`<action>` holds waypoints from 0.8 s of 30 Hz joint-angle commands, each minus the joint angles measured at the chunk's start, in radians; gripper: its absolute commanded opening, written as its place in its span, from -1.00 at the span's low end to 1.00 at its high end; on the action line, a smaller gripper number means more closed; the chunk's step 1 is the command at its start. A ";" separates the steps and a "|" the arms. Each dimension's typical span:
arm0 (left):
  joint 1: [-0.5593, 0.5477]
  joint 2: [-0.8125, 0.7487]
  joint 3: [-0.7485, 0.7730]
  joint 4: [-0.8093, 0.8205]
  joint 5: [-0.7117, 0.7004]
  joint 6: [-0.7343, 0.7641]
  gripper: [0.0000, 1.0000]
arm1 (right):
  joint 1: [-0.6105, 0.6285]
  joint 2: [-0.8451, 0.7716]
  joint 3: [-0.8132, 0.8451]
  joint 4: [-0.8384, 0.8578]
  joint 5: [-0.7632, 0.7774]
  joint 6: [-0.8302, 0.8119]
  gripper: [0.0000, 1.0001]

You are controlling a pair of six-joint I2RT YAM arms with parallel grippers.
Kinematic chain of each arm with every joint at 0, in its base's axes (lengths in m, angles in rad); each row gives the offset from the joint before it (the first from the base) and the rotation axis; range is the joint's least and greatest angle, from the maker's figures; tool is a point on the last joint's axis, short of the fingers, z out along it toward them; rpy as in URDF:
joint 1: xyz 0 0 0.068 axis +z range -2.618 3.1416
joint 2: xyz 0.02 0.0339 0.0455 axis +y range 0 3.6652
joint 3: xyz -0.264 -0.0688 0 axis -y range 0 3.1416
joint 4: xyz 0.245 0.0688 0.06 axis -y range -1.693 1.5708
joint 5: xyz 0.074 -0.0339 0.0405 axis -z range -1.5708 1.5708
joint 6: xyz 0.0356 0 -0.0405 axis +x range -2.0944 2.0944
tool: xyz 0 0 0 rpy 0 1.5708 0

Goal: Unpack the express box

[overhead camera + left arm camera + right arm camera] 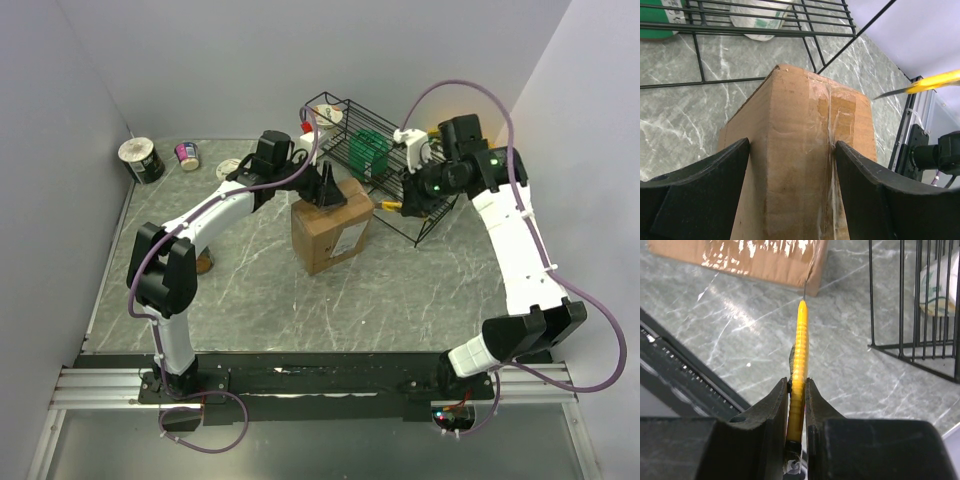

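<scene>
Cardboard still sealed: the box (330, 232) stands upright in the middle of the table (420, 300), label side toward the arms. Its top flaps are shut under clear tape (832, 107) that shows no cut. By my reading the unpacking has hardly begun. The seam has yet to be slit, the flaps folded back, and whatever is inside lifted out.

The left gripper (325, 188) sits on the box's far top edge. Its jaws are spread wide and the cardboard fills the gap between them. Both fingers (715, 175) look pressed to the box, so I take it as clamped on to steady it.

The right gripper (798, 382) is clenched on a yellow knife (801, 340), blade out and aimed at the box. In the right wrist view the tip is just short of a box corner. In the left wrist view it hangs beside the taped top, near but apart, with no contact showing. The likely next step is to bring the blade onto the tape line.

A wire rack (385, 150) stands behind the box.
</scene>
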State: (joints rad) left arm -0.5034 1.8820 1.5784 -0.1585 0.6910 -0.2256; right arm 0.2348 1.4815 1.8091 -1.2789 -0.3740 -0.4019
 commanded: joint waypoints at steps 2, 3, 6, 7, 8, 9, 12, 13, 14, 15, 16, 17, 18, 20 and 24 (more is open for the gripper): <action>0.000 0.032 -0.047 -0.052 -0.099 0.061 0.48 | -0.097 0.029 0.162 -0.148 -0.057 0.004 -1.00; -0.001 0.031 -0.049 -0.052 -0.097 0.068 0.48 | -0.116 0.022 0.157 -0.070 -0.083 0.026 -1.00; -0.012 0.028 -0.051 -0.059 -0.100 0.083 0.49 | -0.135 0.003 0.145 0.048 -0.071 0.066 -1.00; -0.014 0.025 -0.052 -0.059 -0.099 0.085 0.50 | -0.134 0.006 0.148 0.103 -0.075 0.078 -1.00; -0.018 0.025 -0.055 -0.059 -0.100 0.086 0.49 | -0.135 0.025 0.165 0.121 -0.083 0.096 -1.00; -0.020 0.022 -0.055 -0.062 -0.100 0.088 0.50 | -0.135 0.043 0.185 0.127 -0.100 0.119 -1.00; -0.029 0.017 -0.055 -0.065 -0.104 0.089 0.50 | -0.129 0.140 0.286 0.109 -0.131 0.175 -1.00; -0.032 0.019 -0.054 -0.065 -0.104 0.088 0.50 | -0.123 0.158 0.309 0.102 -0.128 0.178 -1.00; -0.035 0.016 -0.055 -0.064 -0.105 0.088 0.50 | -0.106 0.180 0.329 0.111 -0.122 0.175 -1.00; -0.037 0.016 -0.055 -0.067 -0.107 0.089 0.50 | -0.095 0.184 0.329 0.119 -0.114 0.163 -1.00; -0.038 0.016 -0.058 -0.067 -0.107 0.089 0.50 | -0.080 0.191 0.337 0.121 -0.105 0.155 -1.00; -0.038 0.014 -0.060 -0.067 -0.108 0.089 0.50 | -0.069 0.209 0.358 0.107 -0.089 0.146 -1.00; -0.040 0.012 -0.060 -0.069 -0.110 0.091 0.50 | -0.046 0.220 0.369 0.099 -0.085 0.141 -1.00; -0.040 0.009 -0.064 -0.070 -0.113 0.092 0.50 | -0.031 0.230 0.363 0.090 -0.065 0.135 -1.00; -0.040 0.006 -0.067 -0.072 -0.122 0.095 0.51 | 0.017 0.220 0.311 0.073 -0.045 0.130 -1.00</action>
State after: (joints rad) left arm -0.5289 1.8671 1.5574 -0.1261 0.6632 -0.2008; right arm 0.2150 1.7275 2.1250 -1.1984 -0.4435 -0.2699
